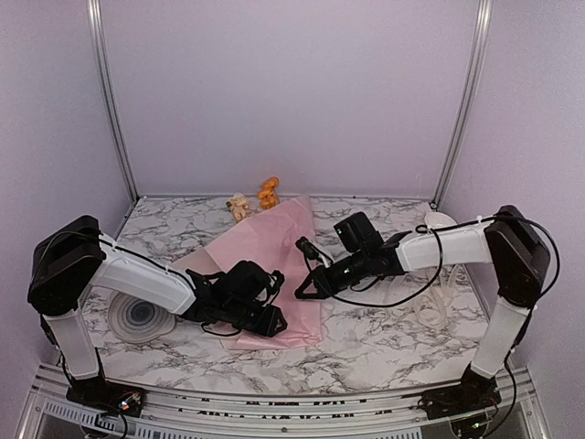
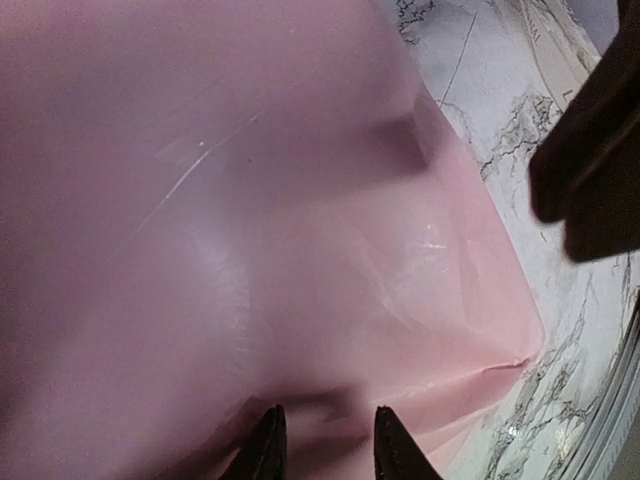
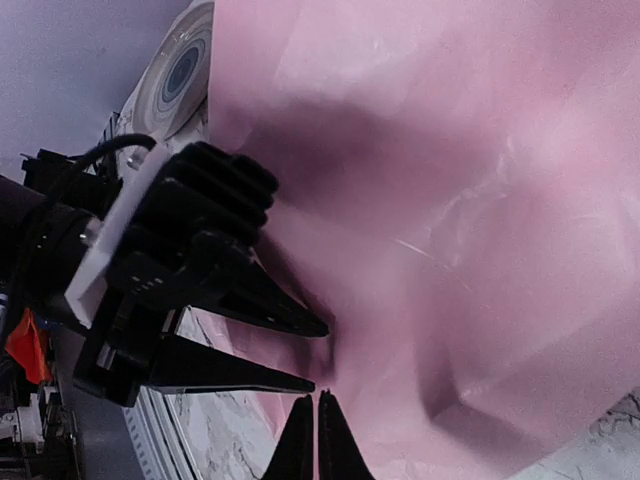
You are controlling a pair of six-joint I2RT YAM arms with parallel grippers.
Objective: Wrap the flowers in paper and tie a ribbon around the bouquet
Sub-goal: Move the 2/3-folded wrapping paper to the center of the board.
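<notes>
— Two grippers crowd one end of the sheet, and that worries us. Our left gripper [image 2: 330, 445] has its jaws part-way apart with a raised fold of the large, crinkly, pale pink wrapping paper [image 1: 279, 247] between them. We read that as jaws around the fold but not gripping it, at the end nearest the arm bases.

— And our right gripper [image 3: 315, 435]?

— Fingertips pressed together, nothing that we can see between them, tips above the paper, in from its edge, and just beside the left fingers.

— So where could we lose it?

— First, a clash: any sideways move from either arm could knock the other's fingers and jolt the fold out of place. Second, a tear: the sheet looks thin, and pushing closed tips under it while the other end is pinned could rip the edge.

— What about the flowers?

— The bunch of artificial flowers [image 1: 268, 193], orange and whitish blossoms, shows only past the far end of the paper; the stems are hidden under it. If we drag the sheet across the marble-patterned table [image 1: 384, 347], the stems may slide out of line. Nothing is tied round the wrap, so we expect it to spring open once released.
</notes>
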